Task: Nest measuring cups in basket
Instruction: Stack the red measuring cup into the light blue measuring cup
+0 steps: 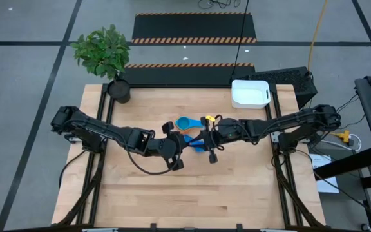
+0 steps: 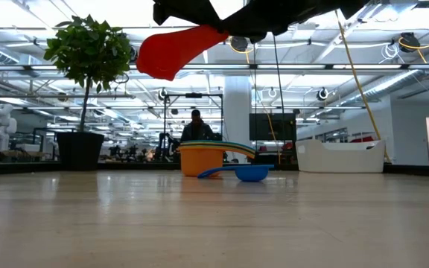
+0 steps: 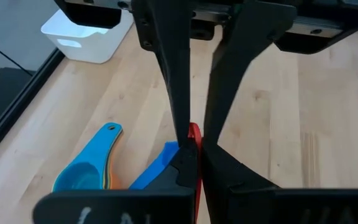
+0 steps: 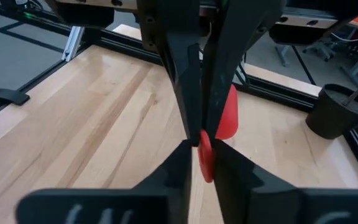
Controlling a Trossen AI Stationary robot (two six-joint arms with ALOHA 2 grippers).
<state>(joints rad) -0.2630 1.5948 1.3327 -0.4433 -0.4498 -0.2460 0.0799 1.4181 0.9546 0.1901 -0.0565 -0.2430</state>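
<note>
A: Low view entry. Red cup is up off the desk, hanging under the dark arm parts at the top. Which tool has it?

B: Both, as far as I can judge. Left wrist view shows the left tool closed on a thin red edge; right wrist view shows the right tool closed on the red piece too, with the bowl of the cup beyond the fingers. High view puts the two tools meeting at mid-desk, so I read this as a hand-over in the air.

A: Where is the rest?

B: Stacked cups stand mid-desk, orange outside, other rims showing above it. High view shows light blue on top. A medium blue cup sits just right of the stack, on the desk. Basket is at the far right corner, well apart from the cups; I see nothing in it. Plant pot is at the far left.

A: Step in hand?

B: Nesting, early. Red is not yet in any stack, nothing is in the basket.

A: Next move calls for?

B: One tool must let go before the other travels, otherwise the cup twists. Then set it down bowl-up, handle lined up.
</note>
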